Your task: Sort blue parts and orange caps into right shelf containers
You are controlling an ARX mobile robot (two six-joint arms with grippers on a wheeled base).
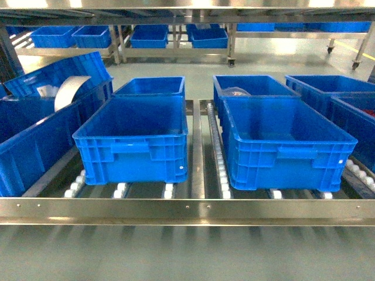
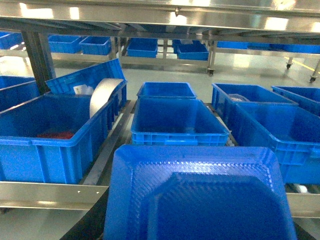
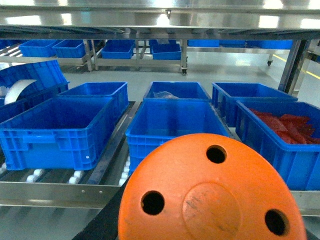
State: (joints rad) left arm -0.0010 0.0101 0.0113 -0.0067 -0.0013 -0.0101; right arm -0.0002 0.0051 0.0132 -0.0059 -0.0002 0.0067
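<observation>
On the roller shelf ahead, bright blue crates point(image 1: 133, 140) stand in rows, two deep; the front right crate point(image 1: 286, 143) sits beside the front left one, with a steel rail point(image 1: 197, 146) between their lanes. No lettering or label on any crate can be read. A white curled sheet point(image 1: 69, 91) leans in a tilted crate point(image 1: 55, 75) at far left. The crate at far right holds red pieces point(image 3: 287, 125). In the left wrist view a blue part point(image 2: 200, 195), a ribbed moulded tray, fills the lower frame just under the camera; in the right wrist view an orange cap point(image 3: 212, 192) with three holes does likewise. Neither claw shows in any view, so their opening cannot be told. More blue crates point(image 1: 149, 36) sit on a far rack.
</observation>
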